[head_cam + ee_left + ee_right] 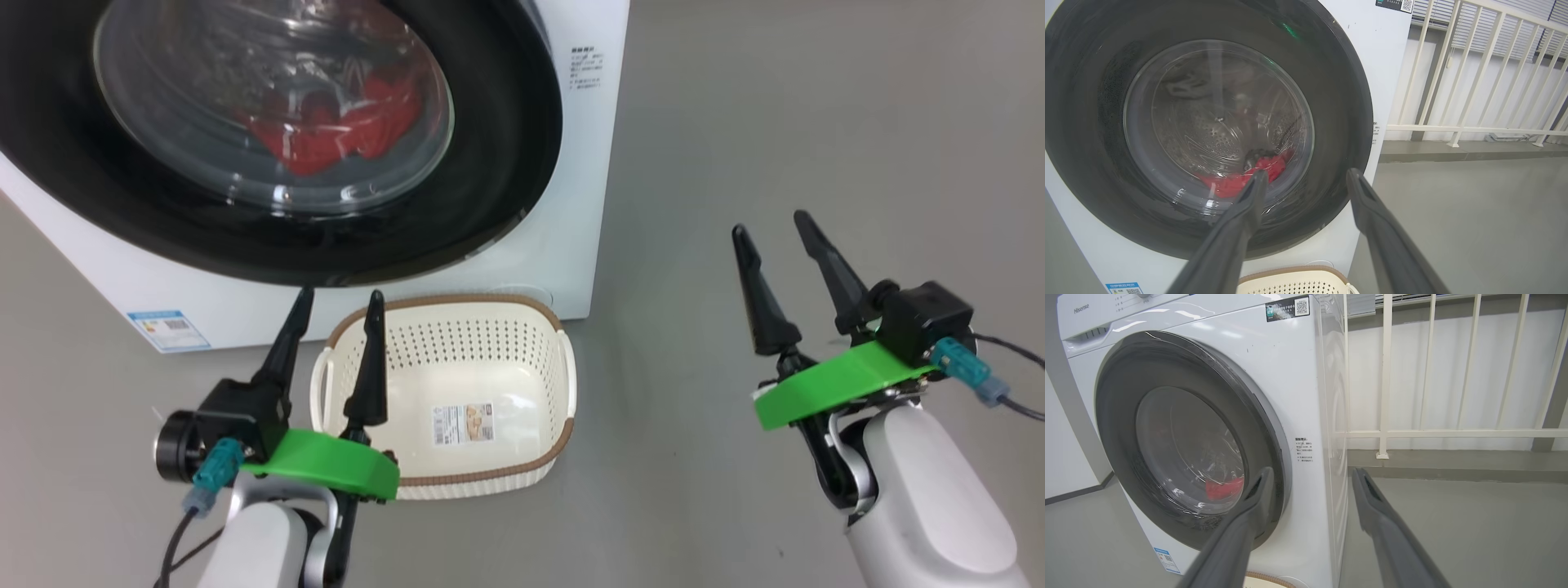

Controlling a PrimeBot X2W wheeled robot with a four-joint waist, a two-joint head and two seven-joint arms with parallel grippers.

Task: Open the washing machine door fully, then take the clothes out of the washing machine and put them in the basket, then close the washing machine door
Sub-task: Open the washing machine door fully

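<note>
The white washing machine [584, 163] stands ahead with its round black door [490, 163] shut against the front. Red clothes [335, 131] lie in the drum behind the glass window, also seen as red clothes [1241, 179] in the left wrist view and red clothes [1222, 489] in the right wrist view. The cream basket [490, 343] sits on the floor just below the door, nothing in it. My left gripper [339, 304] hangs open over the basket's left rim. My right gripper [771, 227] stands open over bare floor, right of the machine.
Grey floor [816, 122] spreads to the right of the machine. A white railing [1384, 433] runs along the wall behind, beside the machine's right side. A blue label [169, 328] marks the machine's lower left front.
</note>
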